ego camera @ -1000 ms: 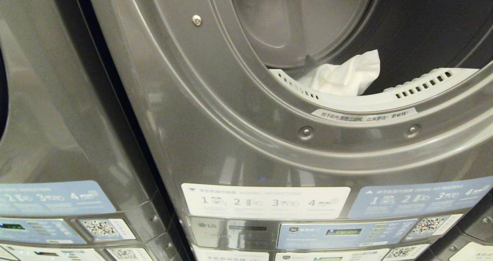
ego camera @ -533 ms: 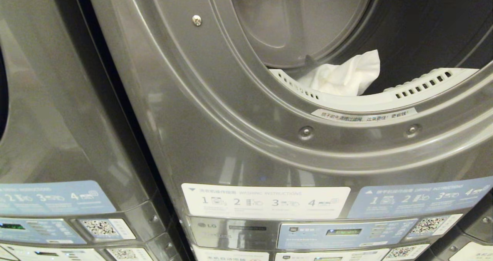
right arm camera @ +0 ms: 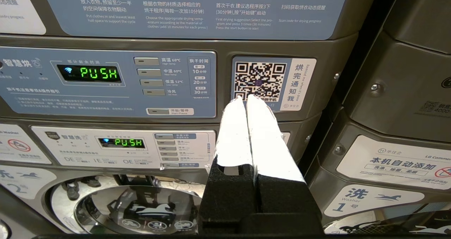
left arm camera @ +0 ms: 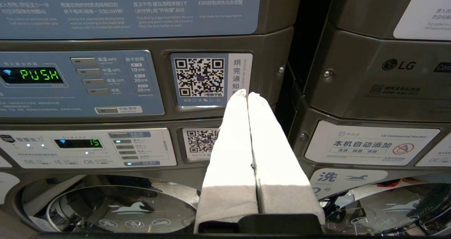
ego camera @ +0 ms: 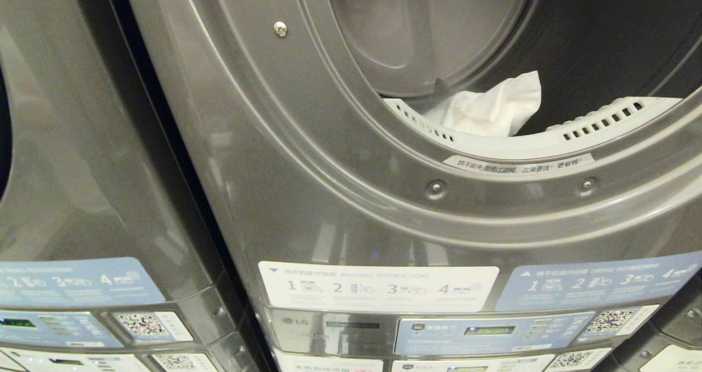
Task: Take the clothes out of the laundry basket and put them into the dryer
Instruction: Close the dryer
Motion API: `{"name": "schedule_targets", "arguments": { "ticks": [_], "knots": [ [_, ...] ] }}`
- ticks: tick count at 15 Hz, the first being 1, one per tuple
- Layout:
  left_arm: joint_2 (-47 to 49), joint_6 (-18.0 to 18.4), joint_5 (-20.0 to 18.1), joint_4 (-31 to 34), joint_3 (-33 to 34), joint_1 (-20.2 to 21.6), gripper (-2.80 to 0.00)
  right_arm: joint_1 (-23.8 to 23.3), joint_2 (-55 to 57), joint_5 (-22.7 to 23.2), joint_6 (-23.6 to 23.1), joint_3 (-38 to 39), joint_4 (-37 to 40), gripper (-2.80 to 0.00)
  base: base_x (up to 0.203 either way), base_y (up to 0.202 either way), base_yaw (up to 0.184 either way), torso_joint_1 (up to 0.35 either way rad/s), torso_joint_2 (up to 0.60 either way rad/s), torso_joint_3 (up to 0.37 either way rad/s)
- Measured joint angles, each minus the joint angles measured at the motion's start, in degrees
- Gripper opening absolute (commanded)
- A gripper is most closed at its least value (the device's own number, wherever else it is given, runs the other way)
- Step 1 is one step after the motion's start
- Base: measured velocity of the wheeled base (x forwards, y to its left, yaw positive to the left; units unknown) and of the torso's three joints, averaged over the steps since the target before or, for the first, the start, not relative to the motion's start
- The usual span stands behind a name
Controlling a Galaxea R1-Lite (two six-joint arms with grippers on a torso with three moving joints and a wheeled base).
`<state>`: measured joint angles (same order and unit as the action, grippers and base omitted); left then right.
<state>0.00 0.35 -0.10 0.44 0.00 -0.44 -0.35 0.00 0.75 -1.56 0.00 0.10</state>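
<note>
White cloth inside dryer

The light was warm and soft. The gray dryer front shone with pale streaks of glare. Deep inside the drum it was dark, but the white cloth looked bright. The gap between the machines was black. The green display glowed sharp. The round glass doors below showed reflections.
</note>
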Motion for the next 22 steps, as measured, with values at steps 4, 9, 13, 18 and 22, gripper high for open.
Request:
{"name": "schedule_targets", "arguments": {
  "ticks": [4,9,13,18,22],
  "knots": [
    [0.0,0.0,0.0,0.0,0.0,0.0,-2.80,0.0,0.0,0.0,0.0,0.0,0.0,-2.80,0.000,0.000,0.000,0.000,0.00,0.000],
    [0.0,0.0,0.0,0.0,0.0,0.0,-2.80,0.0,0.0,0.0,0.0,0.0,0.0,-2.80,0.000,0.000,0.000,0.000,0.00,0.000],
    [0.0,0.0,0.0,0.0,0.0,0.0,-2.80,0.0,0.0,0.0,0.1,0.0,0.0,-2.80,0.000,0.000,0.000,0.000,0.00,0.000],
    [0.0,-0.1,0.0,0.0,0.0,0.0,-2.80,0.0,0.0,0.0,0.0,0.0,0.0,-2.80,-0.130,0.000,0.002,0.003,0.00,0.003],
    [0.0,-0.1,0.0,0.0,0.0,0.0,-2.80,0.0,0.0,0.0,0.0,0.0,0.0,-2.80,-0.194,0.000,0.001,0.003,0.00,0.002]
  ]
}}
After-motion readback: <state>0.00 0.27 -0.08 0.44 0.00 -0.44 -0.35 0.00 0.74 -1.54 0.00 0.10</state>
